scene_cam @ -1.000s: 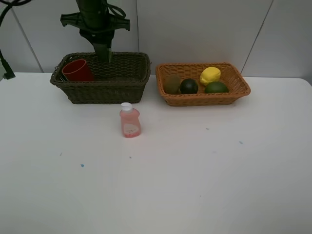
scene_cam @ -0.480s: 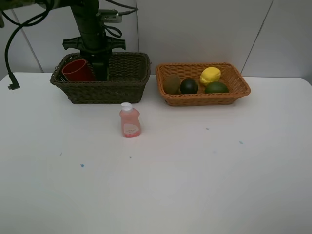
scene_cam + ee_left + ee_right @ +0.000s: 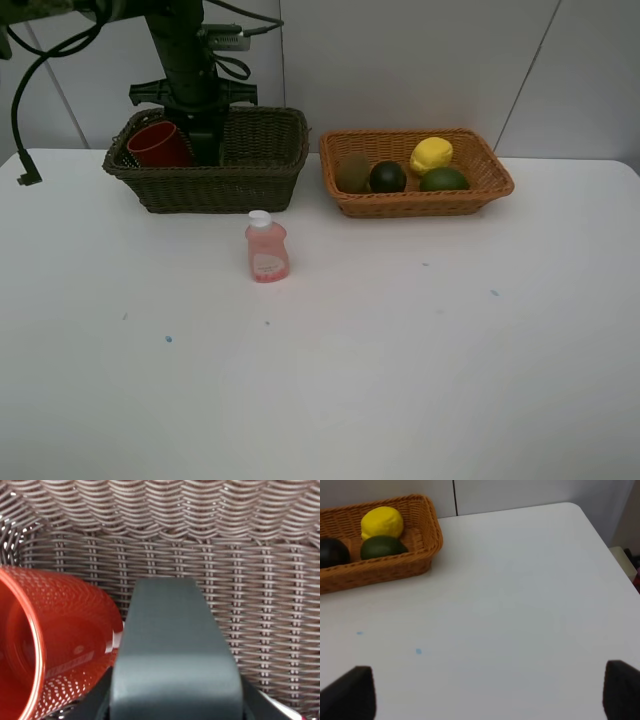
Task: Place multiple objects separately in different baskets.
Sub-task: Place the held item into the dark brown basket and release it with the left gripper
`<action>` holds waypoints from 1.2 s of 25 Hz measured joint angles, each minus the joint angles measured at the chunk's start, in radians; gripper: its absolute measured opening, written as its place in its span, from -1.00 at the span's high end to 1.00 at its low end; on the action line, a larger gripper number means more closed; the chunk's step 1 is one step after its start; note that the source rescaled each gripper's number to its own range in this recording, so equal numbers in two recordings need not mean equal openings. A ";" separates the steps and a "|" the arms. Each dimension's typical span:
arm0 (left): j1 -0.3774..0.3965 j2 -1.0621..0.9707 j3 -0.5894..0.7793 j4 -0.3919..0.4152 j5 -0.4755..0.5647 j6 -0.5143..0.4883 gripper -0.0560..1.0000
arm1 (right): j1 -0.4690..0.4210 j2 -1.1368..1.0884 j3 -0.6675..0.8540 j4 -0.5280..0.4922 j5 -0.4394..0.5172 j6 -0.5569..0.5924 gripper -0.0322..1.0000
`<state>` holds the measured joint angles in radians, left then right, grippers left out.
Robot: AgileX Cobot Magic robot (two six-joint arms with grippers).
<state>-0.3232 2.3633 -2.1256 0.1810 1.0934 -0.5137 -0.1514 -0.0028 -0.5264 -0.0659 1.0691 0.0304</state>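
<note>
Baskets sat side by side on the tabletop: our left pincer reached into the dark one beside the red cup, clamped on a dark green bottle. Our right pincer hung spread apart. The pink bottle stood outside.
</note>
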 joint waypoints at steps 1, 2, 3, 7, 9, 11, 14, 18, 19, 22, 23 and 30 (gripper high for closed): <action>0.000 0.000 0.000 -0.003 0.003 0.000 0.03 | 0.000 0.000 0.000 0.000 0.000 0.000 -0.99; 0.000 0.000 0.000 -0.005 0.007 0.000 0.03 | 0.000 0.000 0.000 0.000 0.000 0.000 -0.99; 0.000 0.000 0.000 -0.006 0.013 0.001 0.03 | 0.000 0.000 0.000 0.000 0.000 0.000 -0.99; 0.000 0.000 0.000 -0.006 0.023 0.001 0.03 | 0.000 0.000 0.000 0.000 0.000 0.000 -0.99; 0.000 0.000 0.000 -0.006 0.023 0.001 0.03 | 0.000 0.000 0.000 0.000 0.000 0.000 -0.99; 0.000 0.000 0.000 -0.006 0.022 0.001 0.03 | 0.000 0.000 0.000 0.000 0.000 0.000 -0.99; 0.000 0.000 0.000 -0.007 0.015 0.003 0.03 | 0.000 0.000 0.000 0.000 0.000 0.000 -0.99; 0.007 0.007 0.000 -0.032 0.002 0.004 0.03 | 0.000 0.000 0.000 0.000 0.000 0.000 -0.99; 0.009 0.009 0.000 -0.039 0.001 0.005 0.03 | 0.000 0.000 0.000 0.000 0.000 0.000 -0.99; 0.011 0.015 0.000 -0.040 0.001 0.005 0.03 | 0.000 0.000 0.000 0.000 0.000 0.000 -0.99; 0.013 0.016 0.000 -0.040 0.001 0.009 0.03 | 0.000 0.000 0.000 0.000 0.000 0.000 -0.99; 0.013 0.018 0.000 -0.039 -0.002 0.042 0.03 | 0.000 0.000 0.000 0.000 0.000 0.000 -0.99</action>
<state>-0.3103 2.3816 -2.1256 0.1420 1.0916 -0.4720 -0.1514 -0.0028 -0.5264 -0.0659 1.0691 0.0304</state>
